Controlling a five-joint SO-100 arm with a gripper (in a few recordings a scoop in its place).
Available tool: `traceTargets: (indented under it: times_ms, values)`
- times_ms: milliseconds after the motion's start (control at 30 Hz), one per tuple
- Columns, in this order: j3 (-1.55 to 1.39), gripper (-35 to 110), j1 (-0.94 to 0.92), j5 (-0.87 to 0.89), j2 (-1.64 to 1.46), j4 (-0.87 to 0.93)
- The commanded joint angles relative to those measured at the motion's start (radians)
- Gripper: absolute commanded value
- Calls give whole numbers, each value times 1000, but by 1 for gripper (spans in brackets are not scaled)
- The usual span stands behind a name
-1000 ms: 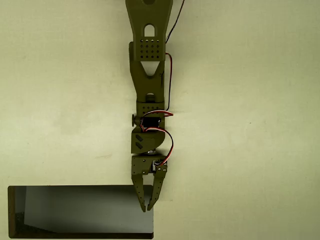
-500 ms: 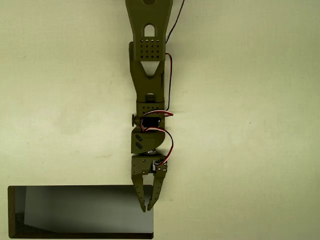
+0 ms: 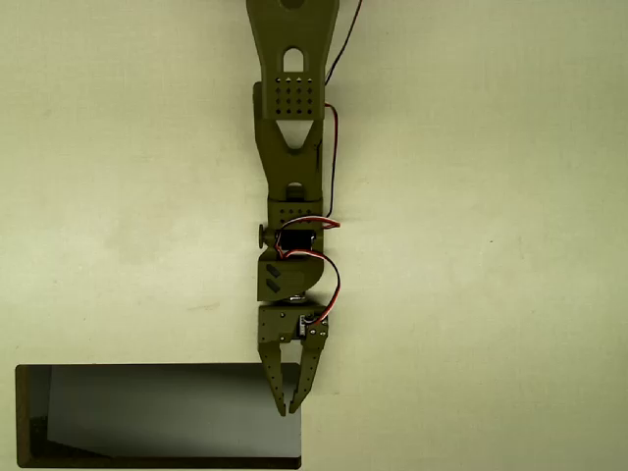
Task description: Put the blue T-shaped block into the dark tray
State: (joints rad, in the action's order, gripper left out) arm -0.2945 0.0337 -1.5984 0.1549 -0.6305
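Where hand [image 3: 288, 409] overlaps dark tray [image 3: 147, 417]

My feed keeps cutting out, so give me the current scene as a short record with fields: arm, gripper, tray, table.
arm: olive green, reaching from the top edge down the middle of the overhead view
gripper: fingers nearly together, nothing seen between them, tips over the tray's upper right corner
dark tray: at lower left, glossy grey inside, black rim, no object seen inside
table: plain pale surface
wiring: red and black cables along the arm

Bare table [image 3: 471, 294] surrounds the dark tray [image 3: 147, 412].
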Motion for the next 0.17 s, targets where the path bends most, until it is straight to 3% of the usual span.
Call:
traceTargets:
  times_ms: [0,133]
  values:
    - [-5,0,15,-15,0,-31]
    - [-5,0,15,-15,0,-31]
